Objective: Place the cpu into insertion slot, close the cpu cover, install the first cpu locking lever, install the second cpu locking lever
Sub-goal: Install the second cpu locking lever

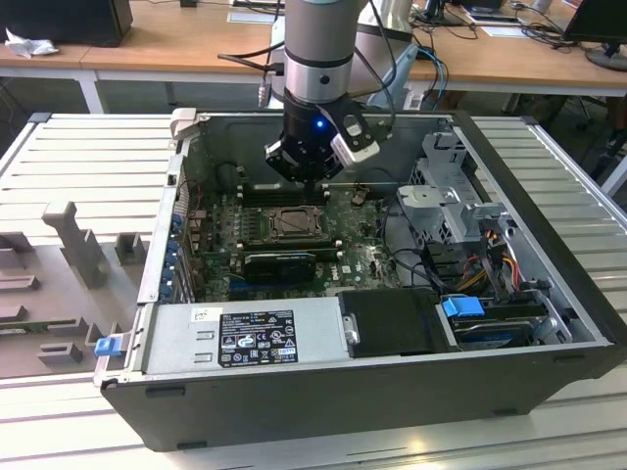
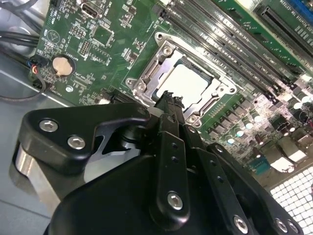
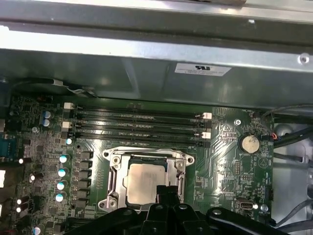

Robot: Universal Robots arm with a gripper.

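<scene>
**Claw hangs over the seated chip, cover down around it**

Claw (image 2: 168,100) sits low inside the open computer case (image 1: 549,186), its black fingers drawn together into one narrow tip with nothing between them that I can see. In both wrist views that tip hovers at the near edge of the socket, just beside the metal frame; whether it touches anything I cannot tell. Pinched together like this, the fingers look suited to pressing or hooking a thin part rather than carrying one, which fits the lever work the task calls for.

Just past the tip lies the chip (image 3: 145,182), flat and pale, resting square in the socket (image 3: 113,169) and not tilted. The cover (image 2: 161,49) lies down around it, its big window leaving the chip's top bare, so by my reading the chip is placed and the cover is closed. The thin locking levers along the frame's sides are too hard to make out for me to say whether either is latched.

Around the socket spreads the green board (image 3: 222,147), with the long black memory slots (image 3: 137,125) running along the socket's far side, near but apart from it. A round coin battery (image 3: 249,143) sits well off to one side. From the exterior view the arm (image 1: 318,59) comes straight down from above, keeping the claw clear of the case walls and the cables (image 1: 490,259) bundled on the exterior view's right.
</scene>
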